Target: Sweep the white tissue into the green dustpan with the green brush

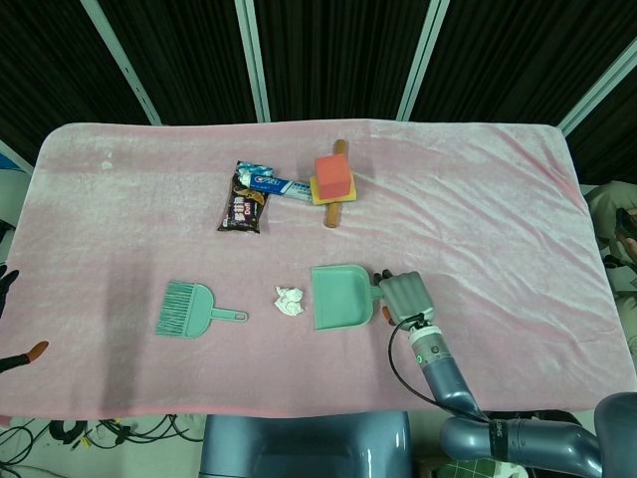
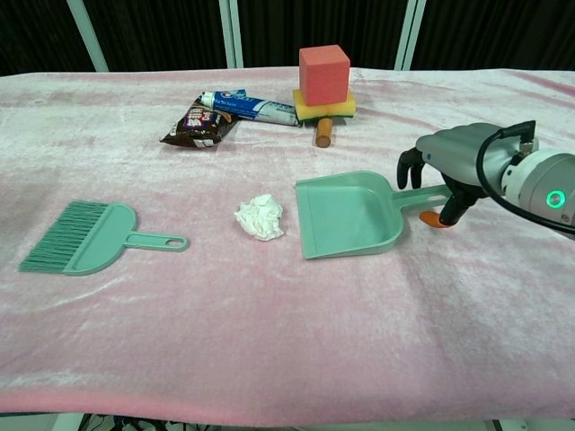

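Starting at the far left edge of the pink cloth-covered table (image 1: pixel 119 219), the head view shows only dark fingertips and one orange tip of the left hand (image 1: pixel 8 317), hanging beyond the cloth; its fingers are spread open.

Next comes the green brush (image 2: pixel 85 235), lying flat near the front left of the table, its bristles toward the left edge and its handle toward the middle. It is untouched. The white tissue (image 2: pixel 260 216) sits crumpled just to the right of the brush handle, apart from it, and just beside the open mouth of the green dustpan (image 2: pixel 346 215), not yet inside. The dustpan lies flat near the front centre, its mouth toward the tissue and its handle running off to the right.

Behind these, toward the back of the table, a dark snack packet (image 2: pixel 198 123) lies touching a blue and white toothpaste tube (image 2: pixel 247 105). To their right a red cube (image 2: pixel 323 74) stands on a yellow sponge (image 2: pixel 324 107), which rests across a wooden handle (image 2: pixel 323 133).

On the right, the right hand (image 2: pixel 442 164) arches over the dustpan handle, its dark fingers (image 2: pixel 411 168) curled down on either side of it and an orange-tipped finger against the cloth beside the handle. Whether it actually grips the handle cannot be told from either view.
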Controlling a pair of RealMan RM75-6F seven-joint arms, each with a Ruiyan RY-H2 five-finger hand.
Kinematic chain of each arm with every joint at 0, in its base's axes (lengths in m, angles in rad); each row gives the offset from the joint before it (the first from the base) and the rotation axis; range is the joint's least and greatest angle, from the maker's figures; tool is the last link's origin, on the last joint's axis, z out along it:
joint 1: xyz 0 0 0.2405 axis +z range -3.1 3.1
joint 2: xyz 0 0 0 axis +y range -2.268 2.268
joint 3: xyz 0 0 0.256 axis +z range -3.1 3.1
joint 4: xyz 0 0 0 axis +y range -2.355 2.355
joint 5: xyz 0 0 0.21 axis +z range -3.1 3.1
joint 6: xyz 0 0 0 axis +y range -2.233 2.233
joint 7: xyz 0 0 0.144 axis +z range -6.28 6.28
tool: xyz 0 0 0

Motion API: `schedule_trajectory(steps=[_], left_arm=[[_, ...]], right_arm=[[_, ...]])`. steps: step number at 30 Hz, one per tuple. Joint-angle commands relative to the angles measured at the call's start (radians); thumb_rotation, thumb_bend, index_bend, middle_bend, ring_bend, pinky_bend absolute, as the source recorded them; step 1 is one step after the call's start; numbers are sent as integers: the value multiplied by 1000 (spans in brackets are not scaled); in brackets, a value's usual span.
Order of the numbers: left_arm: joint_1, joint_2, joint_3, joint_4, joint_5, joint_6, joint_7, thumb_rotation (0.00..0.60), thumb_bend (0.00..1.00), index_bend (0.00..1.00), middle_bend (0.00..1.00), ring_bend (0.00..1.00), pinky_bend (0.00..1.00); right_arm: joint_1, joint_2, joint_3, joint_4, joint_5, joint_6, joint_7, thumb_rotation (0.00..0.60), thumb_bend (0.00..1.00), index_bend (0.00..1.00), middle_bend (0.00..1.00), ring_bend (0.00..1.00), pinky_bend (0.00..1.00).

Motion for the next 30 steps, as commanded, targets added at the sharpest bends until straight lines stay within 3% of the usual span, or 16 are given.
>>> schedule_trajectory(steps=[1, 30], left_arm=[[0, 1, 0, -1, -1, -2, 1, 600, 0, 9, 0, 0, 0], [1, 1, 0, -2, 2, 2, -6, 600, 0, 13, 0, 0, 0]], right_arm=[[3, -5, 1, 8, 12, 2, -5, 600, 302, 351, 341, 686, 744], [19, -10, 1, 26, 61, 23, -35, 600, 353, 431, 428, 686, 760]])
